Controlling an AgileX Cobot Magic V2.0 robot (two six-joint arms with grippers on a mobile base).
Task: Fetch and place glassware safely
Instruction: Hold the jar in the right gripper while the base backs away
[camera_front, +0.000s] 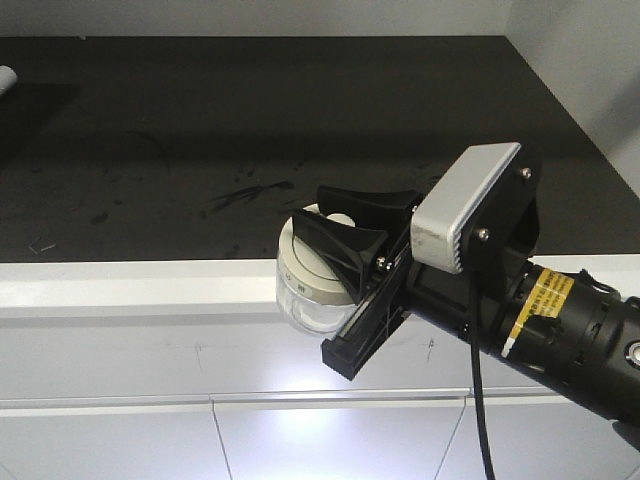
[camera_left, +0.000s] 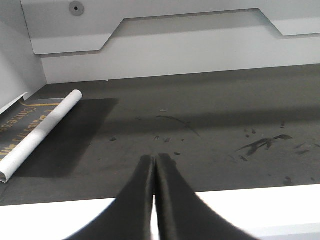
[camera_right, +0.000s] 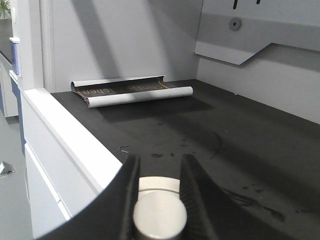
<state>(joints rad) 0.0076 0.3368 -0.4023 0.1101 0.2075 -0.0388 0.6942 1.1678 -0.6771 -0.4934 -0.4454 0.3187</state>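
Moving in over the dark scuffed bench mat (camera_front: 200, 130), off the white front ledge (camera_front: 120, 285), seems wise before release: the squat clear glass jar with cream lid (camera_front: 300, 295) is at that ledge, my right gripper (camera_right: 160, 162) pinched narrowly on its knob. My left gripper (camera_left: 153, 157) is closed, empty.
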